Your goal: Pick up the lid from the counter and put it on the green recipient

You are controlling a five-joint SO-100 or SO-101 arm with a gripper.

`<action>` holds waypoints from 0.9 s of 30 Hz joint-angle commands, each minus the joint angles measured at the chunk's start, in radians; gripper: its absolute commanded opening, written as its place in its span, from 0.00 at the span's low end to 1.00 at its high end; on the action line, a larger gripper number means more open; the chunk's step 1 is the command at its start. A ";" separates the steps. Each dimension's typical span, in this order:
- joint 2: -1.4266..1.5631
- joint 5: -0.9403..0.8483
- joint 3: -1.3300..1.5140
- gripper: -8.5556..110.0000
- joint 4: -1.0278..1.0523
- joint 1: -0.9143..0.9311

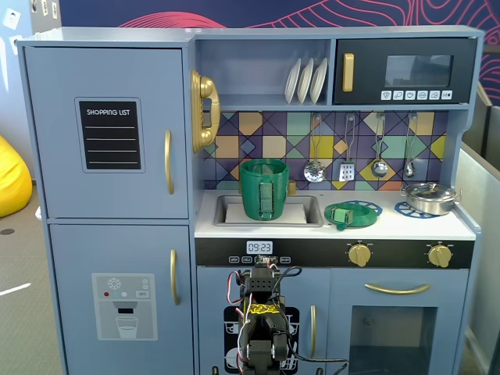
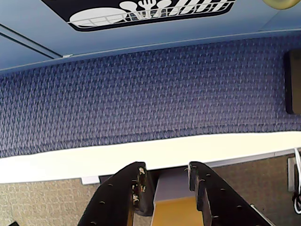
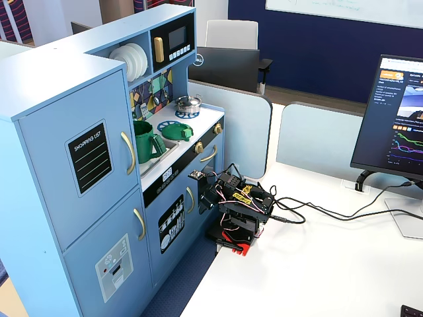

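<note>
The lid [image 1: 342,215], a flat green disc with a blocky knob, lies on the blue burner ring on the toy kitchen's counter; it also shows in the other fixed view [image 3: 177,131]. The green recipient [image 1: 264,189] stands upright in the sink, left of the lid, and shows in the other fixed view [image 3: 144,140] too. My arm [image 3: 238,205] is folded low on the white table in front of the kitchen, well below the counter. In the wrist view my gripper [image 2: 167,169] points down past the table edge, jaws apart and empty.
A silver pot [image 1: 428,197] sits on the right burner. The wrist view shows blue carpet [image 2: 141,94], the white table edge [image 2: 94,157] and the kitchen's lower door [image 2: 150,33]. Cables [image 3: 317,212] and a monitor [image 3: 396,119] are on the table.
</note>
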 commanded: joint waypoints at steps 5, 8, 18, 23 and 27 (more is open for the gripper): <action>-0.009 0.028 0.018 0.07 0.166 0.077; -0.009 0.023 0.018 0.07 0.166 0.078; -0.077 0.003 -0.087 0.07 -0.025 0.150; -0.295 -0.046 -0.376 0.07 -0.184 0.210; -0.364 -0.118 -0.495 0.07 -0.390 0.322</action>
